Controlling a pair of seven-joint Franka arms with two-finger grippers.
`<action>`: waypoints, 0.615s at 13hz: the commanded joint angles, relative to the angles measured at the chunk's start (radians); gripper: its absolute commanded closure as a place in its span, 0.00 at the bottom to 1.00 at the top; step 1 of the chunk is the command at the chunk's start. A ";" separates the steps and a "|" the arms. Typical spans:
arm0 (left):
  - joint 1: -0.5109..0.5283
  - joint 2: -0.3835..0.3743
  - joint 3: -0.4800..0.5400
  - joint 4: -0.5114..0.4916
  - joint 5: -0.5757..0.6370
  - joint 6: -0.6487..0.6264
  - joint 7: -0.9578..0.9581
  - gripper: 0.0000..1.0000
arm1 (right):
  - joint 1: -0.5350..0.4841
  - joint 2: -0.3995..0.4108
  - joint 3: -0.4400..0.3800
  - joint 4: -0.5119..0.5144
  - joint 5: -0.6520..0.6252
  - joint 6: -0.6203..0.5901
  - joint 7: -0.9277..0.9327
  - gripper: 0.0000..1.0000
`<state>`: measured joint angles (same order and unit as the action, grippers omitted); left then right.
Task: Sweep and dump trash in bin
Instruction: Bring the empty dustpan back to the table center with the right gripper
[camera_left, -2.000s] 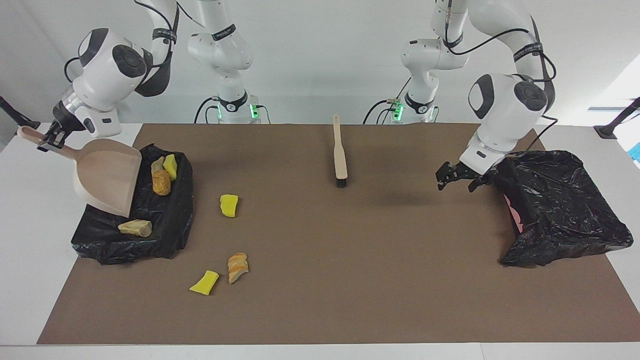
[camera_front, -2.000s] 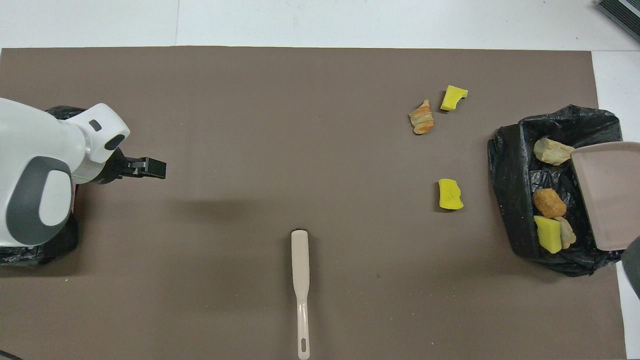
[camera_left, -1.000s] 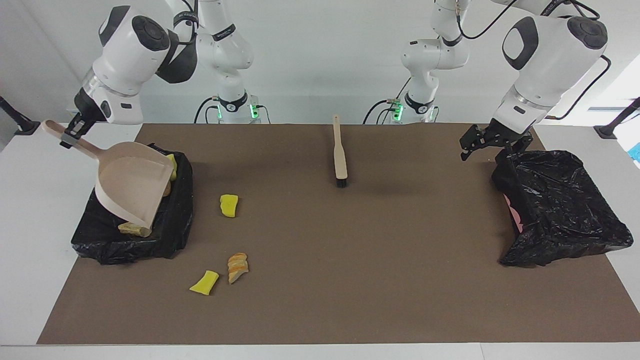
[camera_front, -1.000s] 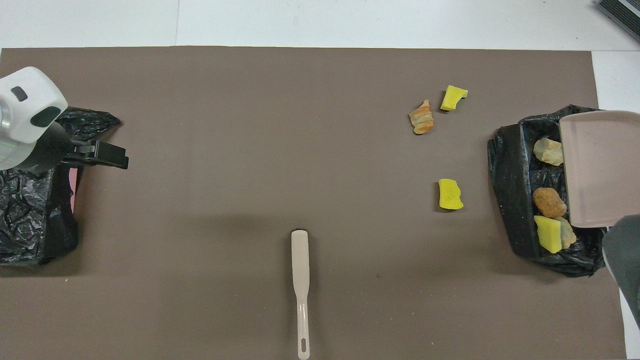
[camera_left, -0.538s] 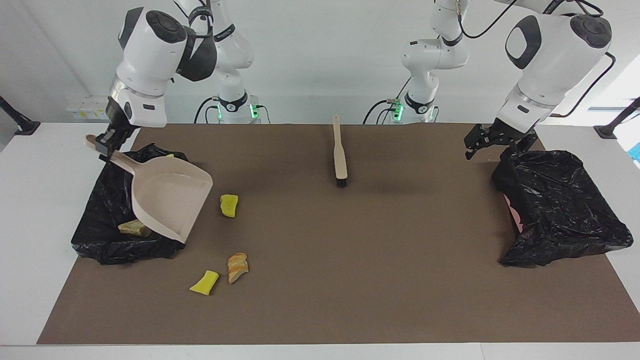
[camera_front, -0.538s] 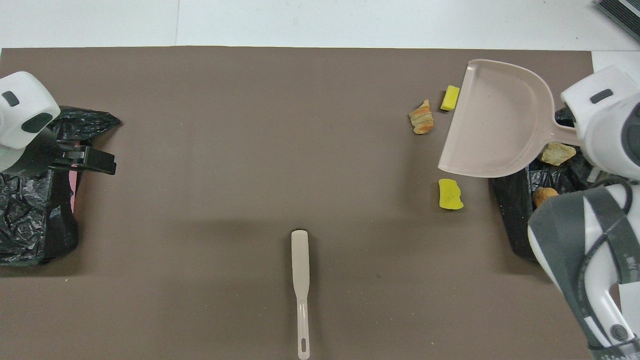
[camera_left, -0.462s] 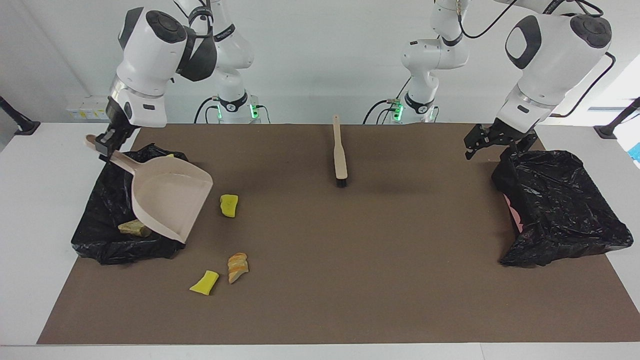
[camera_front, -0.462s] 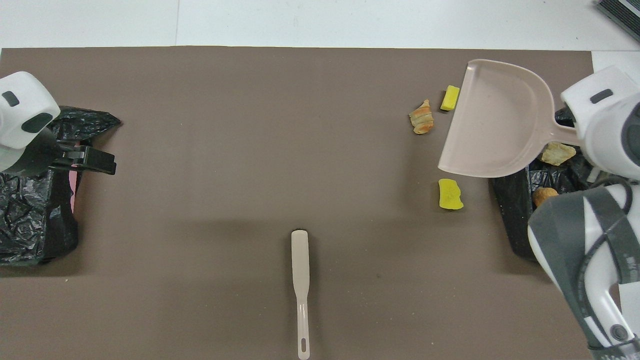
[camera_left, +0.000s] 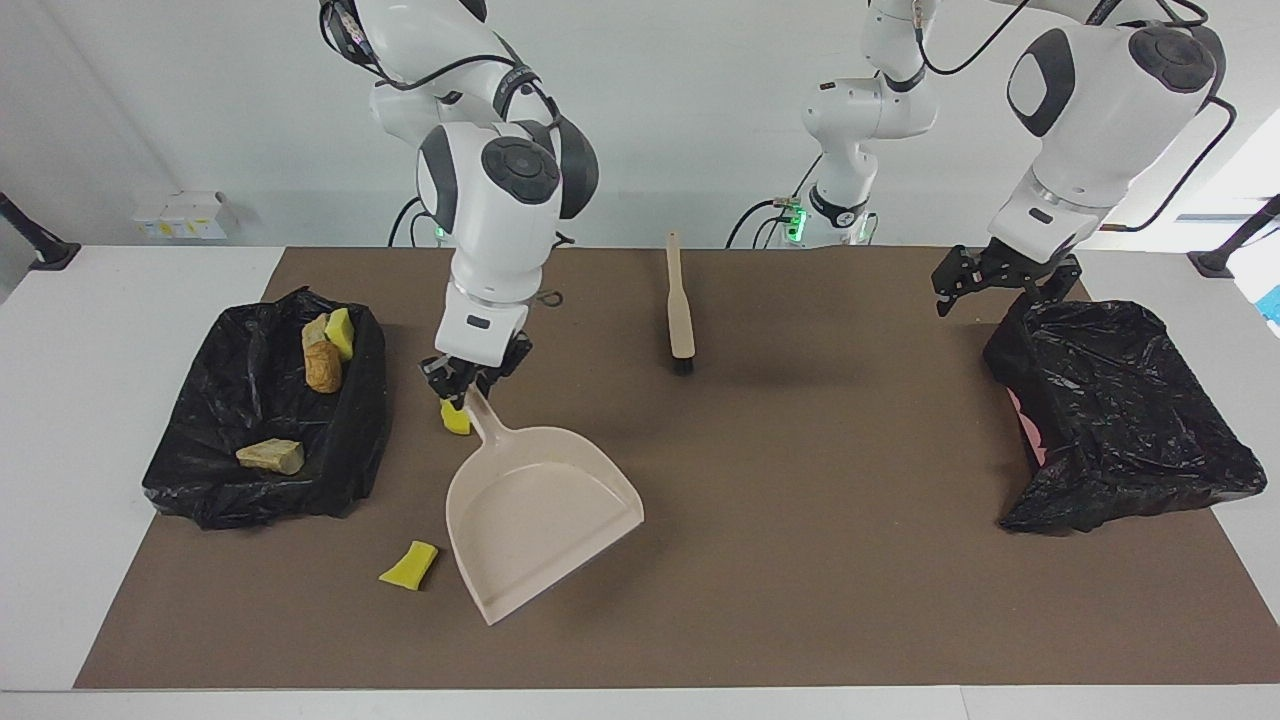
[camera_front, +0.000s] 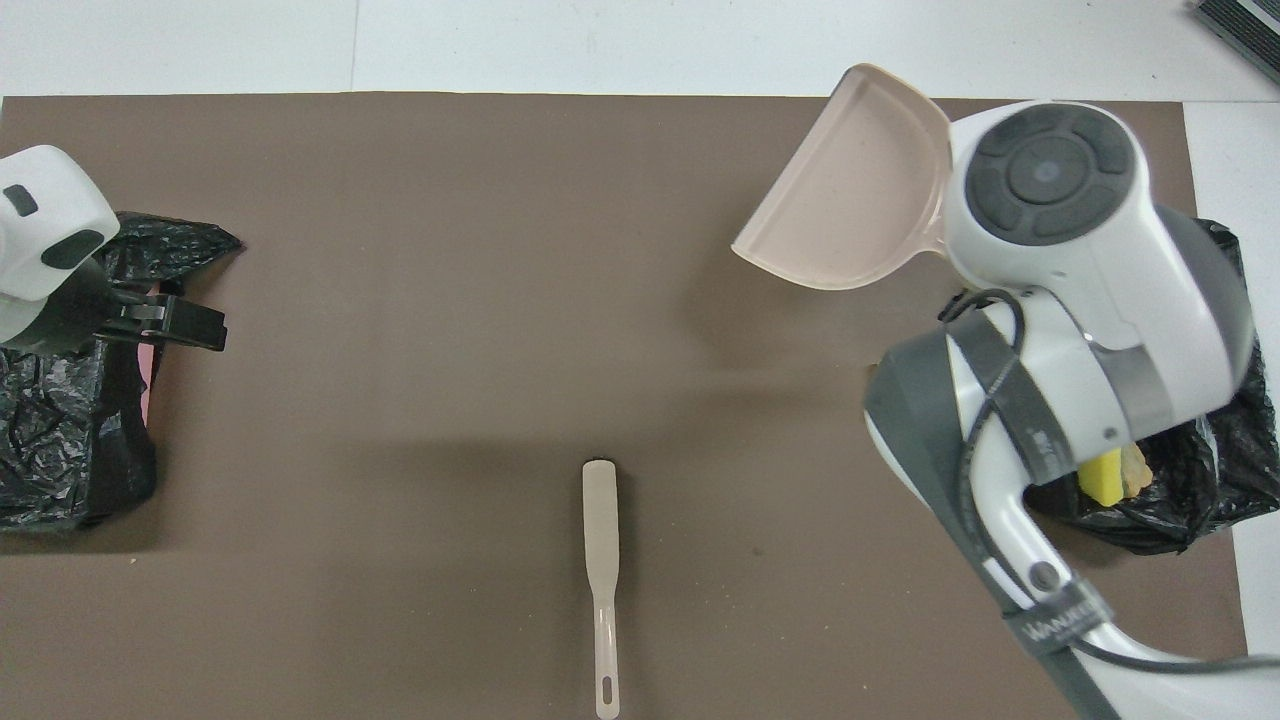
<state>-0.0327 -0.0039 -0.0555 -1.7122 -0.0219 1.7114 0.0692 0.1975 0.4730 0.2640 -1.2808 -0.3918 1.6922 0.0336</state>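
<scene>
My right gripper (camera_left: 466, 385) is shut on the handle of the beige dustpan (camera_left: 540, 515), which hangs tilted just over the brown mat beside the bin (camera_left: 365, 430) at the right arm's end. From overhead the dustpan (camera_front: 850, 200) shows while that gripper is hidden under its arm. Trash on the mat: a yellow piece (camera_left: 455, 420) by the handle and another yellow piece (camera_left: 409, 565) beside the pan. The pan hides anything under it. Four trash pieces lie in the bin, one a tan lump (camera_left: 270, 456). My left gripper (camera_left: 985, 293) hangs open and holds nothing.
A beige brush (camera_left: 680, 300) lies on the mat midway between the arms, near the robots, also seen from above as the brush (camera_front: 600, 570). A second black-bagged bin (camera_left: 1120, 410) stands at the left arm's end, under the left gripper's edge.
The right arm has swung the dustpan off the bin and out over the mat toward the middle, now covering the bread-like piece. The left gripper has stayed by its bin.
</scene>
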 joint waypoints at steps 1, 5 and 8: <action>0.010 -0.013 -0.006 -0.004 0.013 -0.004 0.008 0.00 | 0.077 0.140 -0.002 0.184 0.074 -0.048 0.235 1.00; 0.005 -0.018 -0.006 -0.012 0.013 -0.009 0.011 0.00 | 0.198 0.265 -0.003 0.276 0.139 -0.031 0.516 1.00; 0.004 -0.025 -0.006 -0.026 0.013 -0.004 0.017 0.00 | 0.235 0.296 -0.006 0.288 0.236 -0.008 0.627 1.00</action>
<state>-0.0327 -0.0039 -0.0576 -1.7132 -0.0219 1.7114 0.0710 0.4313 0.7376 0.2630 -1.0525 -0.2332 1.6882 0.6284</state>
